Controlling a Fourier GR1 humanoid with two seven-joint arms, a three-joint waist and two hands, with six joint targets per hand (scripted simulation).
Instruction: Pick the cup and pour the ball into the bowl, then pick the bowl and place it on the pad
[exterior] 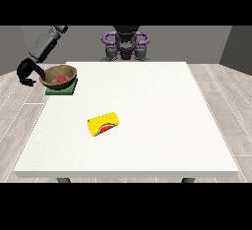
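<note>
Counter: large white rectangular counter (147, 126), robot small at its far edge, grey floor around it.
Bowl: round brown wooden bowl (51, 71) at the counter's far corner on the view's left, tilted a little, its rim higher toward the view's right.
Ball: small red ball (61, 79) lying inside the bowl, near the bottom.
Pad: flat dark green square pad (63, 89) under the bowl; its near edge and right corner show, the rest is covered by the bowl.
Cup: yellow cylindrical cup (103, 124) with a red and green mark on its side, lying on its side near the counter's middle, well apart from the bowl and pad.
Hand at the view's left: black hand (27, 74) on a grey forearm, just beside the bowl's left rim, beyond the counter's edge; fingers curled; whether they touch or pinch the rim, cannot tell.
Hand at the view's right: does not show.
</note>
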